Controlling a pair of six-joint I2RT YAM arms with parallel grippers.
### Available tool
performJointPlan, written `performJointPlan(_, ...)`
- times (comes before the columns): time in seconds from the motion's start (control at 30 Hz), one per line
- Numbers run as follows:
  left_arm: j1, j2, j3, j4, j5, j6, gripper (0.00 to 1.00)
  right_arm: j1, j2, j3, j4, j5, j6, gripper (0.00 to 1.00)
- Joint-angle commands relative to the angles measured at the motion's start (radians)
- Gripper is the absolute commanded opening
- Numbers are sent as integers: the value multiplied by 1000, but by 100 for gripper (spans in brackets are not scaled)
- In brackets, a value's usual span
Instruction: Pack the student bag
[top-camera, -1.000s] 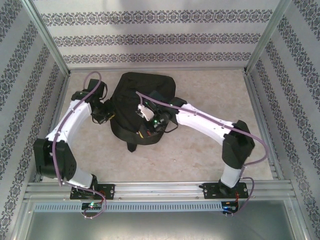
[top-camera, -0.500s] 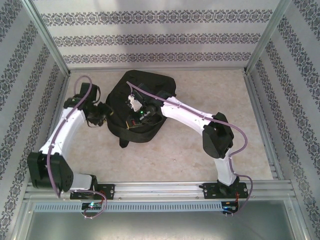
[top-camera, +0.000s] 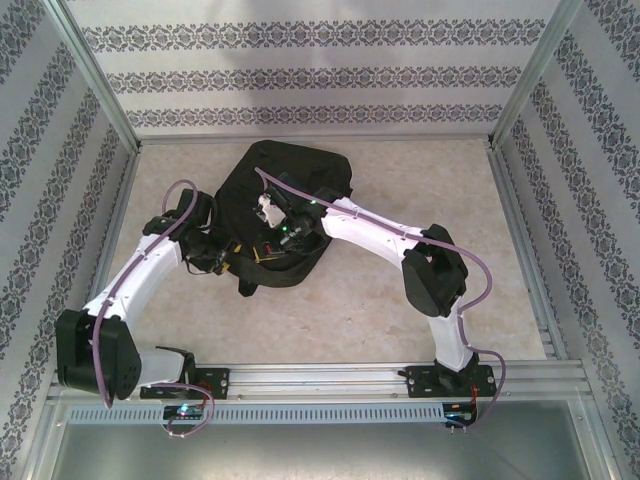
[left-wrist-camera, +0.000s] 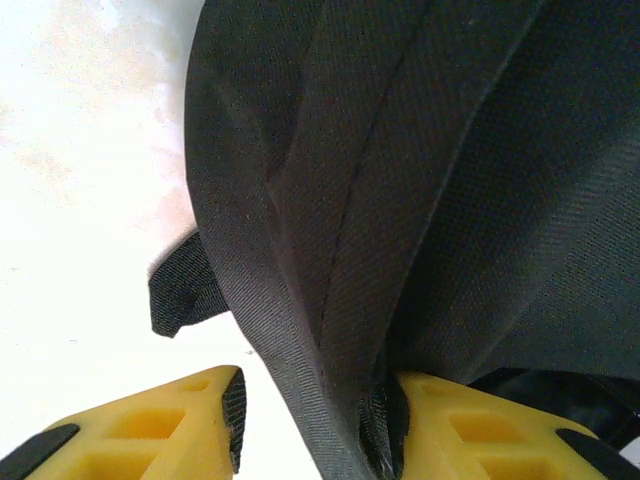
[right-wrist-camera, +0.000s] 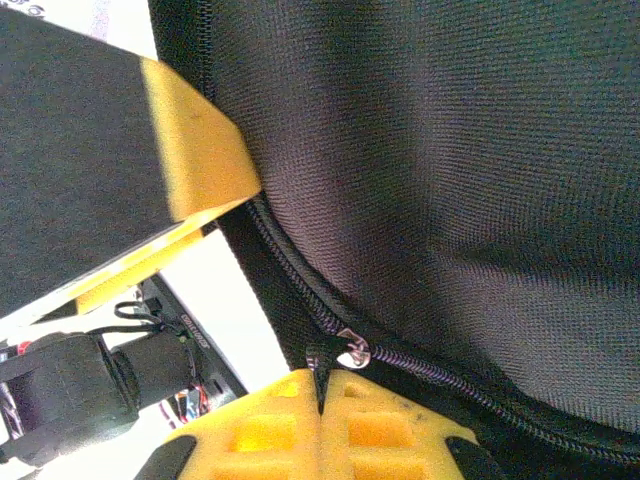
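The student bag (top-camera: 290, 185) is a large black fabric backpack lying on the table between both arms. My left gripper (top-camera: 222, 258) is at its lower left edge. In the left wrist view a fold of the bag's fabric (left-wrist-camera: 400, 180) runs between the yellow fingers (left-wrist-camera: 150, 430) of the left gripper (left-wrist-camera: 315, 400). The fold lies against the right finger, with a gap at the left one, so the jaws are open. My right gripper (top-camera: 283, 232) is over the bag's middle. In its wrist view the right gripper (right-wrist-camera: 322, 385) is shut on the black zipper pull (right-wrist-camera: 318, 360), beside the metal slider (right-wrist-camera: 351, 347).
The zipper track (right-wrist-camera: 470, 385) curves along the bag (right-wrist-camera: 450, 150). A short strap (top-camera: 245, 286) sticks out at the bag's near end. A yellow finger of the left gripper (right-wrist-camera: 195, 150) is close by in the right wrist view. Patterned walls enclose the table (top-camera: 400, 300).
The left gripper swung from the bag's left side down to its lower left edge. The right gripper moved up and left over the bag, then held still. The bag shifted slightly.
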Motion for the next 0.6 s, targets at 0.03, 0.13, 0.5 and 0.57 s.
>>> performJointPlan(0.03, -12, 48, 4, 53, -1, -19, 43, -3, -43, -26, 24, -21, 19, 0)
performJointPlan(0.13, -16, 63, 7, 63, -5, -10, 42, -3, -47, -38, 29, -24, 18, 0)
performJointPlan(0.5, -26, 70, 11, 29, -60, 52, 0, -2, -73, -76, -21, -14, -19, 0)
performJointPlan(0.57, -26, 74, 24, 12, -74, 68, 0, -2, -87, -87, -32, -22, -30, 0)
